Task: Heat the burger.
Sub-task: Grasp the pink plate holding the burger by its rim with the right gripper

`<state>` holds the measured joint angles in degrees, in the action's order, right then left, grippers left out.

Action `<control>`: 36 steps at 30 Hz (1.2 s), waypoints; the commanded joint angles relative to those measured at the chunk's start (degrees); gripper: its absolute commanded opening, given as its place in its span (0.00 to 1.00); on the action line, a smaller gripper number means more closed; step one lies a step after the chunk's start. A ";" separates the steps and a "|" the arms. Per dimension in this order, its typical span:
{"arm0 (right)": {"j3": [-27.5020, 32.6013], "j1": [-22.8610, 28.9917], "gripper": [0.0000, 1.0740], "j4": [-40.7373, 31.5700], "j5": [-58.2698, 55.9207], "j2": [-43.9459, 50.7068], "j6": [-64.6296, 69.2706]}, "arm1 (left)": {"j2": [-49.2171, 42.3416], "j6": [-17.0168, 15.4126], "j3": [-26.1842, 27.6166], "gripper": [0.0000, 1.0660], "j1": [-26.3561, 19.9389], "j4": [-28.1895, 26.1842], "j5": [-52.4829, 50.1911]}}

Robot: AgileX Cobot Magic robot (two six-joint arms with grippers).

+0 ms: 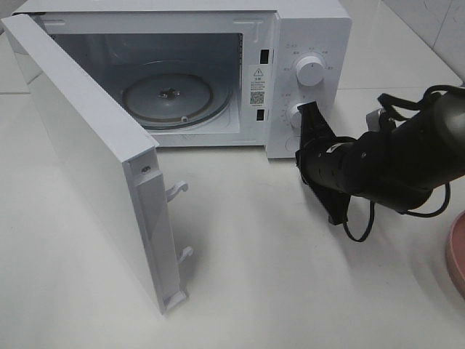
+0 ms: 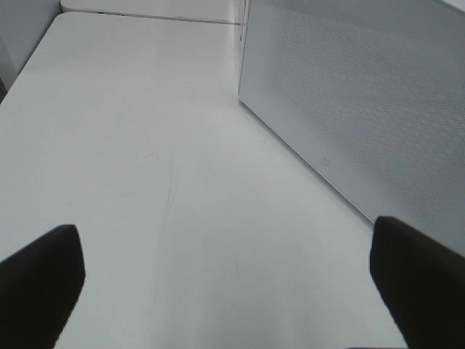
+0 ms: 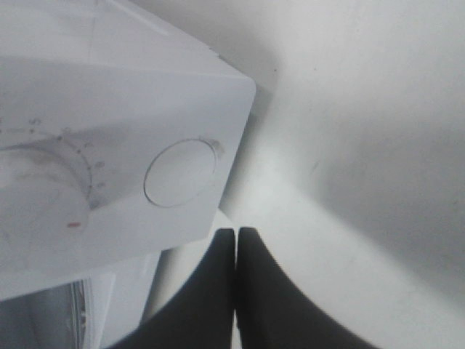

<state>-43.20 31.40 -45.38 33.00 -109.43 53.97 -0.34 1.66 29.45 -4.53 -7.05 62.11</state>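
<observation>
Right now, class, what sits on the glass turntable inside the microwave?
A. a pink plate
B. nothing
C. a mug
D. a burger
B: past the swung-open door, the glass turntable in the microwave is bare, with only its centre hub showing.

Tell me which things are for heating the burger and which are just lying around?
For the job: microwave, its open door, glass turntable, right gripper with fingers shut by the round button. The burger is not in view.
Lying about: edge of a pink plate, white table.
</observation>
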 commanded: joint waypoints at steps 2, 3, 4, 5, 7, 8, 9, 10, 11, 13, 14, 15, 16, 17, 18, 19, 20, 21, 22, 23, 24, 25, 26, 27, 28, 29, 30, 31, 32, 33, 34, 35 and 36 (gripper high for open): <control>0.92 -1.32 0.00 0.46 -9.11 5.21 -15.01 | -0.80 0.00 0.06 0.94 0.23 -0.46 -0.80; 0.92 -1.32 0.00 0.46 -9.11 5.21 -15.01 | -0.80 0.00 0.06 0.94 0.23 -0.46 -0.80; 1.03 -2.06 0.00 0.46 -12.55 6.88 -21.37 | -0.80 0.00 0.06 0.94 0.23 -0.46 -0.80; 1.03 -2.52 0.00 0.46 -14.44 7.62 -24.69 | -0.80 0.00 0.06 0.94 0.23 -0.46 -0.80; 1.03 -3.15 0.00 0.46 -18.16 8.88 -30.65 | -0.80 0.00 0.06 0.94 0.23 -0.46 -0.80; 1.03 -3.15 0.00 0.46 -18.16 8.88 -30.65 | -0.80 0.00 0.06 0.94 0.23 -0.46 -0.80; 1.03 -3.44 0.00 0.52 -19.48 9.34 -33.23 | -0.80 0.00 0.06 0.94 0.23 -0.46 -0.80; 1.03 -4.30 0.00 0.52 -23.55 10.60 -39.30 | -0.80 0.00 0.06 0.94 0.23 -0.46 -0.80; 1.03 -4.30 0.00 0.52 -23.55 10.60 -39.30 | -0.80 0.00 0.06 0.94 0.23 -0.46 -0.80; 1.03 -5.67 0.00 0.52 -29.74 12.32 -47.38 | -0.80 0.00 0.06 0.94 0.23 -0.46 -0.80; 1.03 -5.67 0.00 0.52 -29.74 12.32 -47.38 | -0.80 0.00 0.06 0.94 0.23 -0.46 -0.80; 1.03 -6.25 0.00 0.52 -32.14 12.89 -49.85 | -0.80 0.00 0.06 0.94 0.23 -0.46 -0.80; 1.03 -7.62 0.00 1.60 -36.55 13.81 -53.97 | -0.80 0.00 0.06 0.94 0.23 -0.46 -0.80; 1.03 -7.62 0.00 1.60 -36.55 13.81 -53.97 | -0.80 0.00 0.06 0.94 0.23 -0.46 -0.80; 1.03 -8.71 0.00 3.67 -40.16 14.73 -55.69 | -0.80 0.00 0.06 0.94 0.23 -0.46 -0.80; 1.03 -9.28 0.00 5.33 -42.17 15.07 -55.92 | -0.80 0.00 0.06 0.94 0.23 -0.46 -0.80; 1.03 -9.28 0.00 5.33 -42.17 15.07 -55.92 | -0.80 0.00 0.06 0.94 0.23 -0.46 -0.80; 0.97 -10.20 0.01 8.94 -45.21 15.93 -55.86 | -0.80 0.00 0.06 0.94 0.23 -0.46 -0.80; 0.97 -10.66 0.01 11.17 -46.81 16.50 -55.86 | -0.80 0.00 0.06 0.94 0.23 -0.46 -0.80; 0.97 -10.66 0.01 11.17 -46.81 16.50 -55.86 | -0.80 0.00 0.06 0.94 0.23 -0.46 -0.80; 0.97 -11.29 0.01 15.24 -49.79 17.70 -55.86 | -0.80 0.00 0.06 0.94 0.23 -0.46 -0.80; 0.97 -11.29 0.01 15.24 -49.79 17.70 -55.86 | -0.80 0.00 0.06 0.94 0.23 -0.46 -0.80; 0.97 -12.09 0.02 18.16 -52.08 19.08 -55.75 | -0.80 0.00 0.06 0.94 0.23 -0.46 -0.80; 0.97 -12.43 0.03 19.82 -53.51 19.94 -55.63 | -0.80 0.00 0.06 0.94 0.23 -0.46 -0.80; 0.97 -12.43 0.03 19.82 -53.51 19.94 -55.63 | -0.80 0.00 0.06 0.94 0.23 -0.46 -0.80; 0.97 -12.43 0.03 23.55 -56.04 21.72 -55.63 | -0.80 0.00 0.06 0.94 0.23 -0.46 -0.80; 0.97 -12.43 0.03 23.55 -56.04 21.72 -55.63 | -0.80 0.00 0.06 0.94 0.23 -0.46 -0.80; 0.97 -12.43 0.04 26.64 -58.79 23.26 -55.63 | -0.80 0.00 0.06 0.94 0.23 -0.46 -0.80; 0.97 -12.43 0.04 27.90 -60.22 24.06 -55.35 | -0.80 0.00 0.06 0.94 0.23 -0.46 -0.80; 0.97 -12.43 0.04 27.90 -60.22 24.06 -55.35 | -0.80 0.00 0.06 0.94 0.23 -0.46 -0.80; 0.97 -12.43 0.04 30.77 -62.85 25.44 -54.60 | -0.80 0.00 0.06 0.94 0.23 -0.46 -0.80; 0.97 -12.43 0.05 32.66 -65.43 26.70 -53.97 | -0.80 0.00 0.06 0.94 0.23 -0.46 -0.80; 0.97 -12.43 0.05 32.66 -65.43 26.70 -53.97 | -0.80 0.00 0.06 0.94 0.23 -0.46 -0.80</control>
<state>-42.34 19.19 -15.01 -29.62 -83.94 -0.52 -0.34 1.66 29.45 -4.53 -7.05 61.99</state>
